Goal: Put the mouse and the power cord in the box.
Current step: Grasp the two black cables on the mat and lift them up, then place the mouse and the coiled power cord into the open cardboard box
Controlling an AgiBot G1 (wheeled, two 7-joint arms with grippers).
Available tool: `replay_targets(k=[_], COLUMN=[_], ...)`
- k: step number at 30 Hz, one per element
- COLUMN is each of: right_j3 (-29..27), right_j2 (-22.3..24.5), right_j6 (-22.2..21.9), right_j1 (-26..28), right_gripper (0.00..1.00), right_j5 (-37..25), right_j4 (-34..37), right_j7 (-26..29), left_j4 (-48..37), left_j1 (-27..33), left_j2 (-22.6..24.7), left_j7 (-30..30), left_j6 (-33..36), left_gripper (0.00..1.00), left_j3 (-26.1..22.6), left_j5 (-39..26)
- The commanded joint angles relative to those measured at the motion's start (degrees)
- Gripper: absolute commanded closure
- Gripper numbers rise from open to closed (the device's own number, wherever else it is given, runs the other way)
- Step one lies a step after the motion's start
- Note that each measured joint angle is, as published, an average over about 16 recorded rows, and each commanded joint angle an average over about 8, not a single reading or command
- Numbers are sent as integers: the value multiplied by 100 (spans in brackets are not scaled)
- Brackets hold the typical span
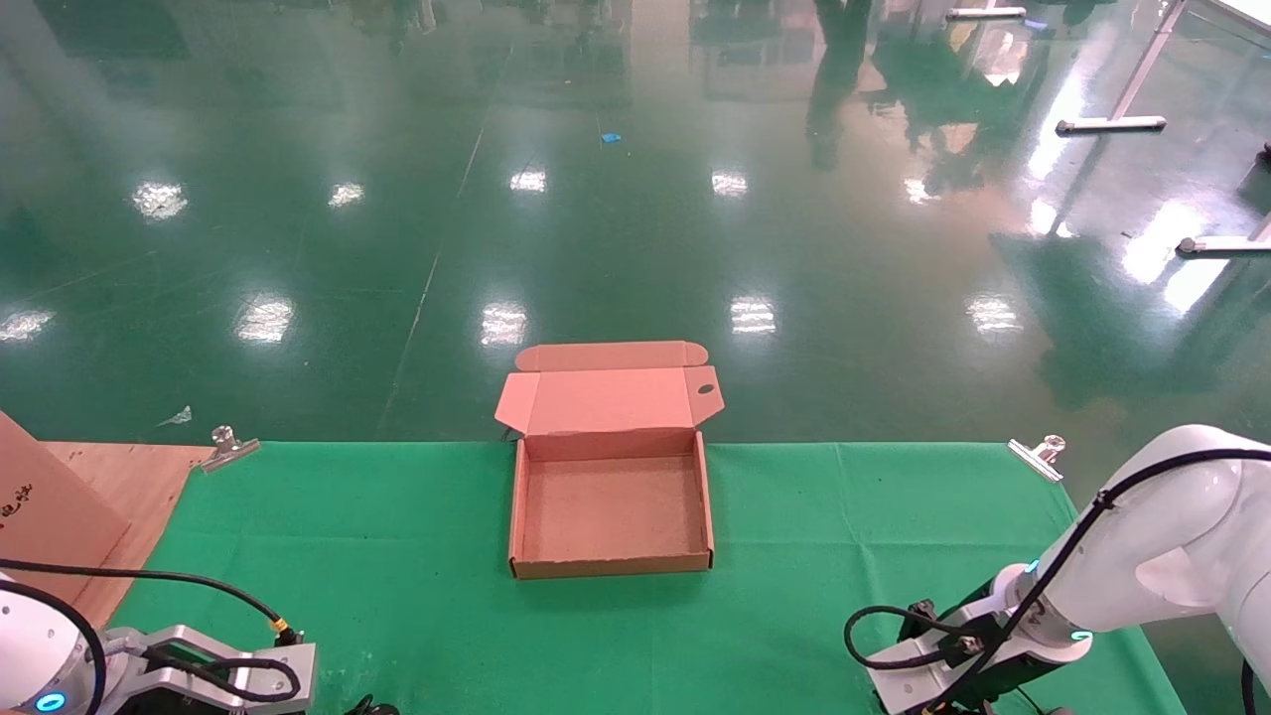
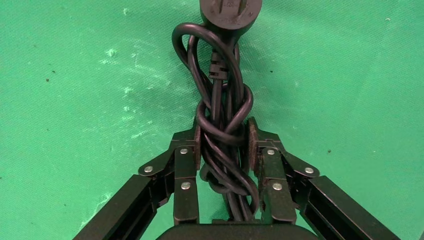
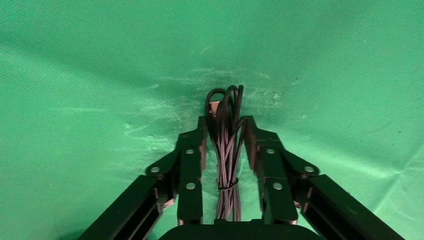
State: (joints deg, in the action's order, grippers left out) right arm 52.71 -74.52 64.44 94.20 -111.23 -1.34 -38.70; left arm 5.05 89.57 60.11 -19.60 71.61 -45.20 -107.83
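Cardboard sits in front of me at the middle of the green cloth: the box, shallow and brown, with its lid folded back over the far edge of the table and a small dark hole near the lid's right corner. Nothing lies inside it that I can see.

My left gripper is down at the near left corner of the cloth, well apart from the box. It is closing on the power cord, the two pads on either side of the coiled black bundle where the cable is knotted around itself. The chunky rounded plug sticks out past my fingertips, over the cloth.

My right gripper is at the near right corner of the cloth, also well apart from the box. Between its pads runs a thin bundle of cable, looped at the far end and tied lower down. The pads stand just beside the strands; I cannot tell whether they are actually squeezing them. The mouse itself does not show in any view, so I cannot say where it lies.

Metal clips pin the cloth at both far corners, and a bare wooden board shows past its left edge. Beyond the table the floor is glossy green.
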Motion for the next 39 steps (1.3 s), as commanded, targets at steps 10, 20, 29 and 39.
replay_targets(k=[10,20,29,39], right_j3=[-37,-142,-270,-332], right_j2=[31,176,228,-178], right_j6=[63,486,1280,1783], right_j1=[108,653,1390,2086], right_gripper=[100,100,100,100], right_j5=[53,203,395,502], right_j4=[26,-80,-351,-1103], right_j7=[-44,-165,-107,650], left_j4=[-100,52,693,2030], left_j1=[104,552,1128,1642], left_j2=[7,-49,61,290], left_j7=[-95,-170,-28,618], left_j6=[91,443,1095,1501], left_gripper=[100,100,100,100], left_j3=[-18,-64,-116,-61], left_j5=[-24,-92,-151,-88])
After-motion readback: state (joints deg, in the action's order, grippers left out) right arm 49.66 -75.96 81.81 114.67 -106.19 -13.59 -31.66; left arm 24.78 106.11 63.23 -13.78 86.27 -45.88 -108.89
